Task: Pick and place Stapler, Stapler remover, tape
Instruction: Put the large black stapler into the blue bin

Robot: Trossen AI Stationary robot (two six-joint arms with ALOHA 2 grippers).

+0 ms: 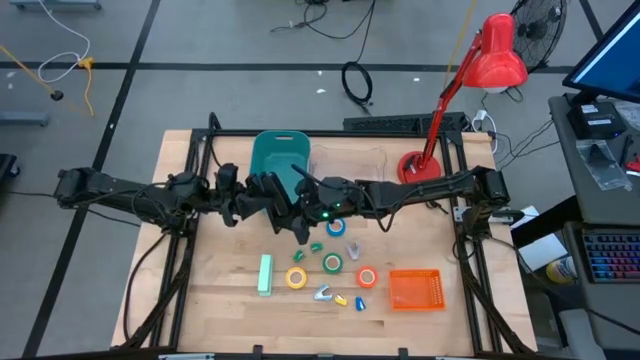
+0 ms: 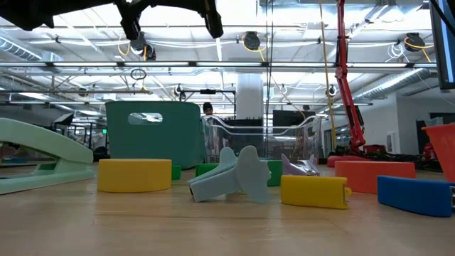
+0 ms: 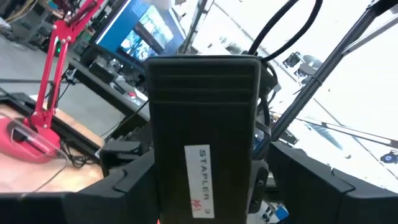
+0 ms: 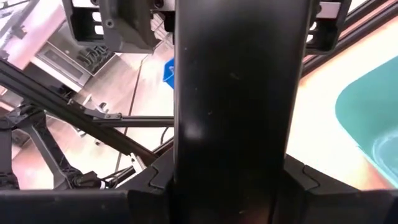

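A black stapler hangs in mid-air over the middle of the table, where both arms meet. My right gripper comes in from the table's right and is shut on it. My left gripper comes from the left, open. Its fingers stand close on either side of the stapler's labelled face, and I cannot tell whether they touch. On the table below lie a mint-green stapler, yellow tape, green tape, blue tape, orange tape and small staple removers. My right gripper pinches the black stapler's body between its two fingers, one on each long side. It reaches in roughly level from the table's right. The stapler is lifted clear of the table; which end the fingers are nearer, the stapler itself hides.
A teal bin and a clear container stand at the far side behind the arms. An orange basket sits at the near right. A red desk lamp rises at the far right. Bare wood lies at the near left.
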